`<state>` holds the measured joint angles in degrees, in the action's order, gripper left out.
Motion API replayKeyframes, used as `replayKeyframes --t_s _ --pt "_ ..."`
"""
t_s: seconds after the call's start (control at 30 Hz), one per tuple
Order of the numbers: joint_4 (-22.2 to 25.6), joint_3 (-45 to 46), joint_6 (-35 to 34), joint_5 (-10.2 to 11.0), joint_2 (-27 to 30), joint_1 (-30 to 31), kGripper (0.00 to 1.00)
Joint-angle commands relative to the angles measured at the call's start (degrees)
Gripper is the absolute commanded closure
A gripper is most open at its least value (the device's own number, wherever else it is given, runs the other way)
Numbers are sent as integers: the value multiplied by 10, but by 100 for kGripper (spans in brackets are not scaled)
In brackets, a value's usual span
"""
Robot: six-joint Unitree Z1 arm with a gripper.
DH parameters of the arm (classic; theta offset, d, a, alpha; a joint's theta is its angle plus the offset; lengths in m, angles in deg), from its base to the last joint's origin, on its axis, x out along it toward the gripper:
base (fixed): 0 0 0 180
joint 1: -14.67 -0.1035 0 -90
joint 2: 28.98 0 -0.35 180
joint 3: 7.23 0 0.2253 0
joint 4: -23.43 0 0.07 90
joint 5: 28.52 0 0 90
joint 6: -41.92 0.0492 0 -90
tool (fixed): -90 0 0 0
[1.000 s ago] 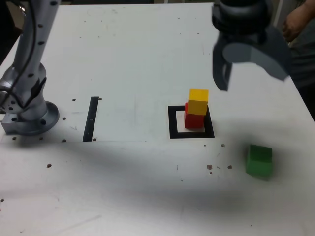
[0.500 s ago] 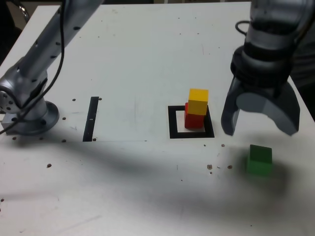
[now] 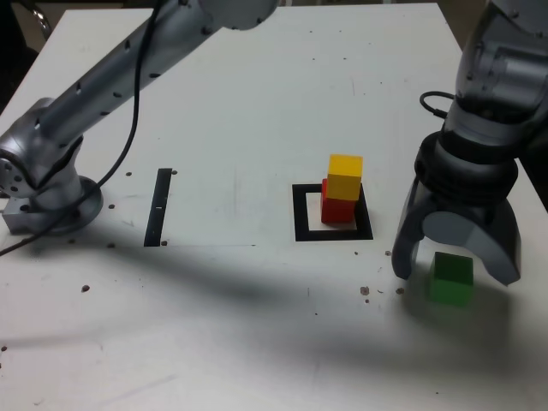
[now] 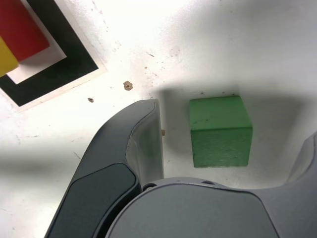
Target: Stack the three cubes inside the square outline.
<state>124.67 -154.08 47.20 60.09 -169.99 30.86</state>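
Claw wide about the green cube; red and yellow stacked in the outline

Exterior view, read left to right. At far left I have the arm's rounded metallic base (image 3: 56,205), grey and glossy. From it a smooth tubular link (image 3: 128,81), dotted with dark spots, slopes up to the right; a thin black cable (image 3: 137,90) droops in a curve beside it.

Next, a straight, narrow black strip (image 3: 158,207), lying flat on the white surface (image 3: 214,342). The surface has a dull sheen, with small brown pits and fine scratches.

Right of centre: the square outline (image 3: 301,214), a thick matte black frame with a white middle. Inside it sits the red cube (image 3: 338,212), flat-faced. The yellow cube (image 3: 345,175) rests on top of the red one, slightly out of line with it.

At right, my claw (image 3: 456,275) points down, its broad, curved grey fingers spread wide. I am holding nothing. The green cube (image 3: 451,278) stands on the surface, outside the outline, between the fingers as the exterior view shows them. Wrist view: bare surface shows on both sides of the green cube, so neither finger touches it. Its faces are matte and faintly scuffed, its edges crisp.
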Motion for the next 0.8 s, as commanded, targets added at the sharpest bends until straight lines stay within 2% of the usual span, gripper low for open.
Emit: replayKeyframes --t_s 0.0,0.1,0.17,0.23,0.37,0.47,0.77 --pt "-3 -9 -4 -6 -10 0 6" --pt "-4 -13 -8 -12 -15 1 11" --pt "-3 -14 -11 -13 -17 1 19" --pt "-1 -15 -14 -11 -18 1 30" --pt "0 -20 -16 -3 -17 2 59" --pt "1 -22 -15 1 -17 3 73" --pt "4 -23 -14 -4 -17 4 75"
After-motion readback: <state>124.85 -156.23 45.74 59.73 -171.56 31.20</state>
